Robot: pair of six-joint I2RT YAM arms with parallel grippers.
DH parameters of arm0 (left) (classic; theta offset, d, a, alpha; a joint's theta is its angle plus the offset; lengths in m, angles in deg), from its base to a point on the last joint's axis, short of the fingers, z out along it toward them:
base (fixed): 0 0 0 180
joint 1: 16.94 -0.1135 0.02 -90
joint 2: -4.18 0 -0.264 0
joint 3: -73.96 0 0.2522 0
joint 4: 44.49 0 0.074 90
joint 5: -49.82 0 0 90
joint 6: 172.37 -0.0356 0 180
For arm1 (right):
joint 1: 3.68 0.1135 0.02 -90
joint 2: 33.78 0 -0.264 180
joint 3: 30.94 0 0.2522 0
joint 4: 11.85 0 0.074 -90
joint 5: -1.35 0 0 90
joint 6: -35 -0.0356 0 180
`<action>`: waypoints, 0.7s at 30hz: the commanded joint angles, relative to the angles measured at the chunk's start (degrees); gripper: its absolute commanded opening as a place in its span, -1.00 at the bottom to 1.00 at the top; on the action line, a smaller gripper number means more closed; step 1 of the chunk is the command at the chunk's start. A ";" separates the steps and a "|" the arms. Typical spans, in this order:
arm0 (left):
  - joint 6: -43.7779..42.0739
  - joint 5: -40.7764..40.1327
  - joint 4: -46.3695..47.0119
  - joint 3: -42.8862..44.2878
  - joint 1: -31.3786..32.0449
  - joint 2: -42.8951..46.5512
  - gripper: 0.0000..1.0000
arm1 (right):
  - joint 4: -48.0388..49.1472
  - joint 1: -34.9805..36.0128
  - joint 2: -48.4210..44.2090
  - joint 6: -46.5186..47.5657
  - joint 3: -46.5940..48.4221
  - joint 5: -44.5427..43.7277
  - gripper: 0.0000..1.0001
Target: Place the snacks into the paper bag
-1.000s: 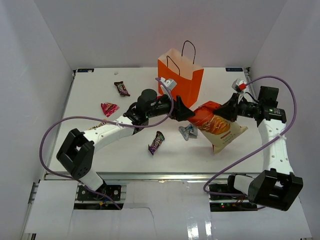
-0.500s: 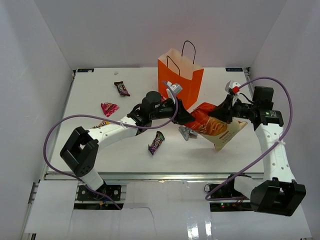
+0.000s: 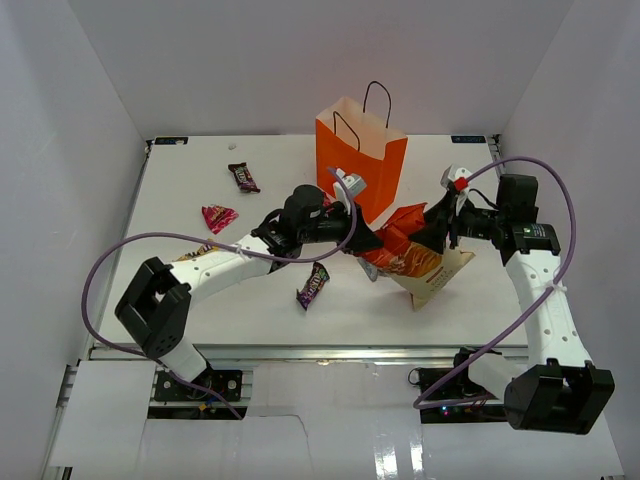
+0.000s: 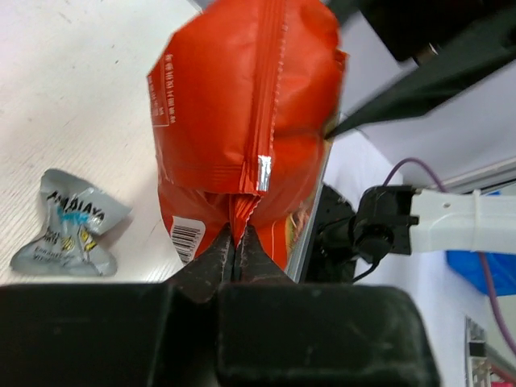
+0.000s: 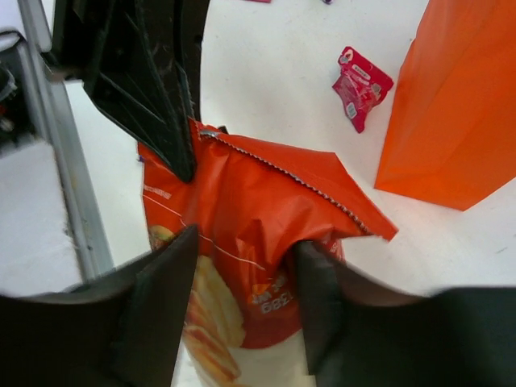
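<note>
1. Left gripper (image 4: pixel 238 238) pinches the chip bag (image 3: pixel 410 255) by its seam; our right gripper (image 5: pixel 244 242) is opening around its top.
2. We see a white bench (image 3: pixel 200 180), white walls (image 3: pixel 300 60).
3. Mid-bench before the paper bag (image 3: pixel 375 165), its long axis points toward the near right corner.

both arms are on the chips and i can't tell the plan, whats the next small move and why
Probably finish opening the right gripper and shift it for a new grip on the chip bag. The left gripper pinches its bottom seam and the right gripper is opening around its other end. It hangs just in front of the paper bag and seems lower than the rim.
</note>
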State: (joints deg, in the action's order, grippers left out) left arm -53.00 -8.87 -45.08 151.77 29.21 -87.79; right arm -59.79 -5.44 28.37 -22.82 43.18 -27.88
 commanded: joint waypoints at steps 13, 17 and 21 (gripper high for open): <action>-19.07 -0.47 -18.87 -1.48 1.13 10.84 -1.00 | -34.44 0.62 7.80 59.03 16.96 -1.71 0.81; -21.53 1.38 -21.07 0.19 1.05 10.75 -1.00 | -40.97 3.93 10.97 66.17 23.12 -2.23 0.83; -23.74 1.30 -23.62 3.17 1.13 10.58 -1.00 | -40.97 11.66 14.83 61.36 29.72 -3.73 0.88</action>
State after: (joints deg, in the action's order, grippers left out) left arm -72.54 -9.20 -66.11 151.18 29.97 -79.48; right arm -96.18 1.77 41.66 35.39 68.14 -32.03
